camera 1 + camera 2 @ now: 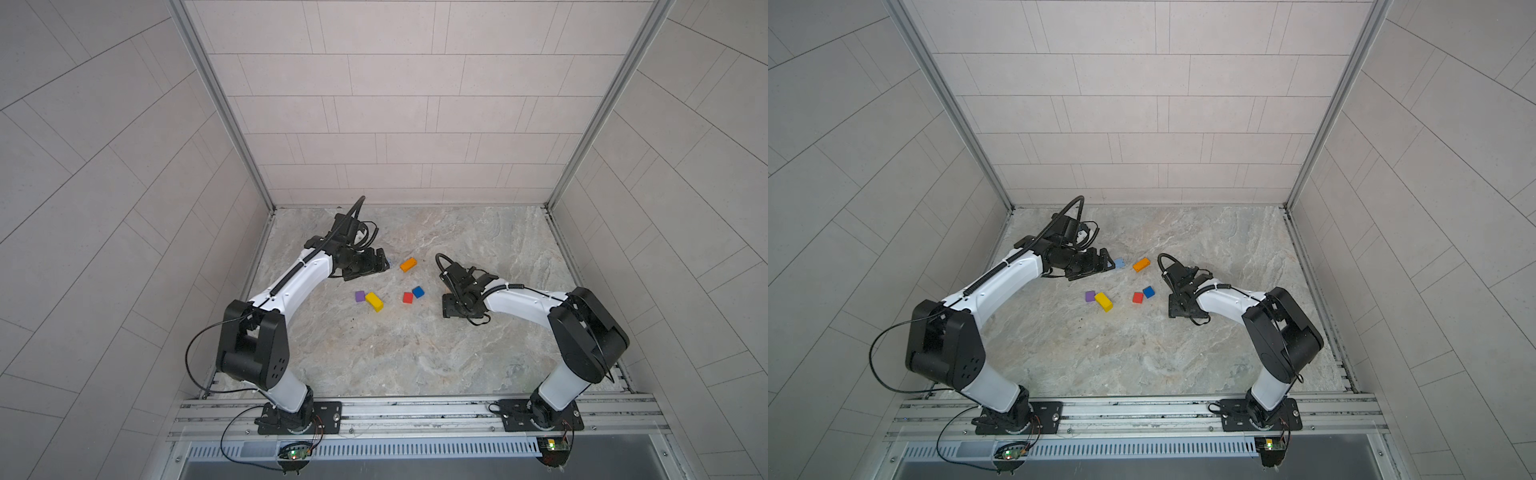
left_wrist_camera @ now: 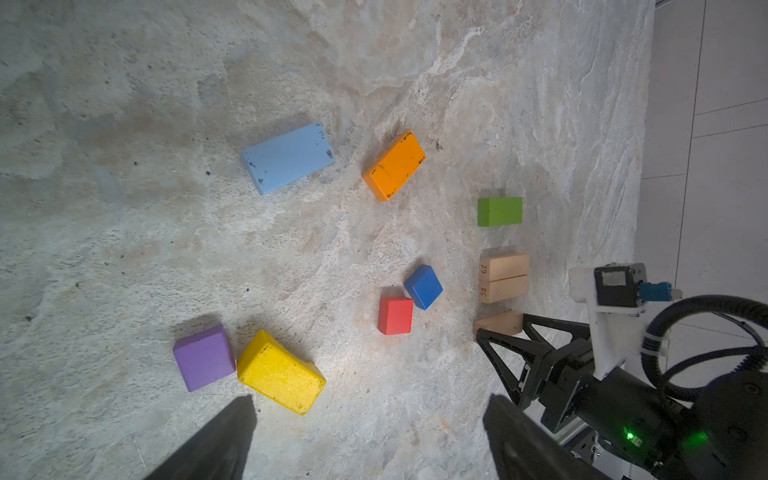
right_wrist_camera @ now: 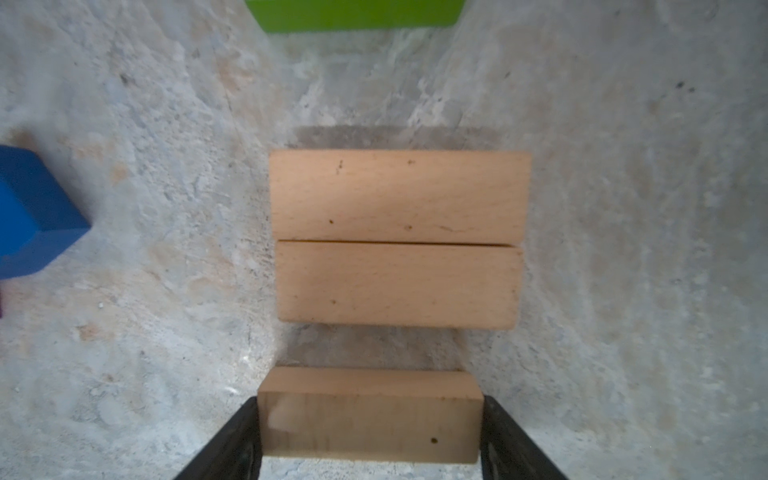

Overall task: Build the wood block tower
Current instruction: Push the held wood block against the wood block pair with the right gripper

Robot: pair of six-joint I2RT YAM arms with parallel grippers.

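Note:
The wood blocks lie loose on the marble floor, and no tower shows. Two tan bars (image 3: 399, 239) lie side by side, with a green brick (image 3: 357, 14) beyond them. My right gripper (image 3: 370, 415) is shut on the ends of a third tan bar (image 3: 370, 424), which sits low beside that pair. My left gripper (image 2: 370, 403) hangs open over bare floor near the light-blue brick (image 2: 288, 158). Around it are the orange brick (image 2: 394, 165), yellow brick (image 2: 280, 372), purple cube (image 2: 203, 358), red cube (image 2: 395, 315) and blue cube (image 2: 423, 286).
Tiled walls with metal corner posts (image 1: 220, 104) close the cell on three sides. The arm bases stand on a rail (image 1: 415, 411) at the front edge. In a top view the right arm's wrist (image 1: 461, 291) hides the tan bars and the green brick.

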